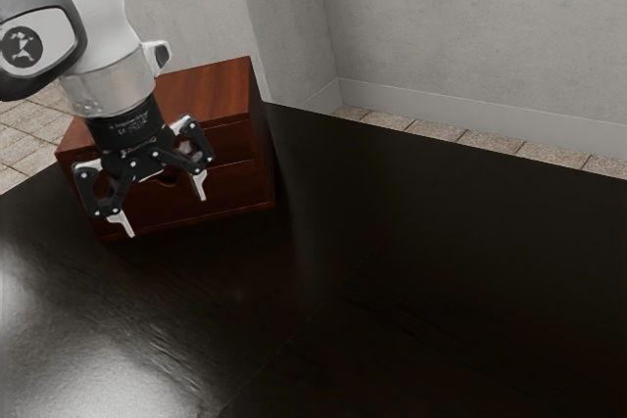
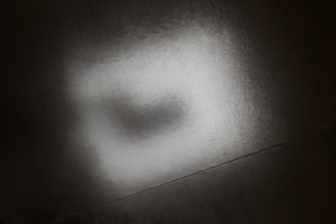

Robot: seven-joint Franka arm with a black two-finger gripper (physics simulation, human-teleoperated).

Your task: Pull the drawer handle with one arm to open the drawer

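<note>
Tabletop [image 1: 411, 301]: one, dark and glossy, with one seam line [image 2: 210, 169] beneath the hand. Gripper [image 1: 163, 208]: one, fingers spread apart, grasping nothing, hanging just before the drawer unit [image 1: 230, 95]. Drawer unit: one, reddish wood, fronts flush, at the table's far edge toward the exterior view's left, near the grey wall [image 1: 470, 17].

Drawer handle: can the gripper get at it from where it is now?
Probably yes. The gripper hangs open just in front of the cabinet, and nothing on the table stands between them. The handle looks partly hidden behind the fingers, so I cannot confirm the alignment.
</note>
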